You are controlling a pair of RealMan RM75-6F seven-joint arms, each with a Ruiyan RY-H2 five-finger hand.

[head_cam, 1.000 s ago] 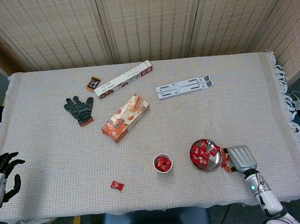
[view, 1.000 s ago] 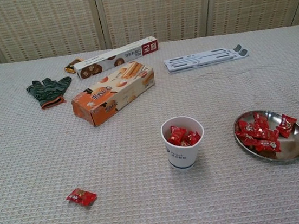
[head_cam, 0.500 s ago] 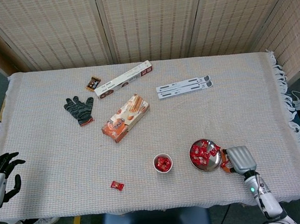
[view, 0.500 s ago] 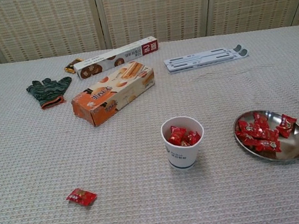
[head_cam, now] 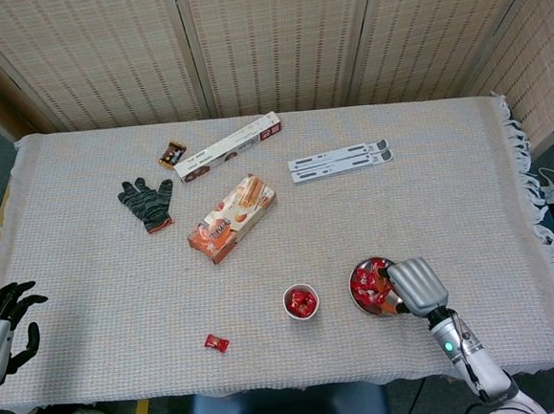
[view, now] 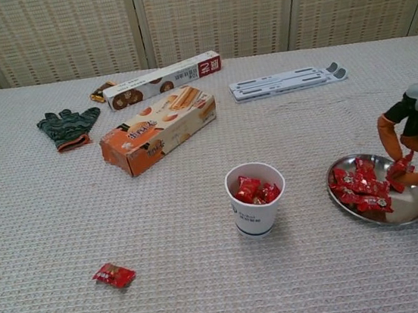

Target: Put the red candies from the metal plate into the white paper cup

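My right hand [view: 414, 140] hangs over the right side of the shiny round metal plate [view: 410, 208], its orange-tipped fingers [view: 386, 133] curled down and pinching a red wrapped candy [view: 402, 166]. More red wrapped candies [view: 360, 184] lie heaped in the plate. Just left of it on the counter [head_cam: 449, 203] stands the white paper cup [view: 255, 200], upright, with several red candies inside. One stray red candy [view: 114, 275] lies on the cloth well to the cup's left. My left hand [head_cam: 5, 315] is held above the counter's left edge, dark fingers spread, holding nothing.
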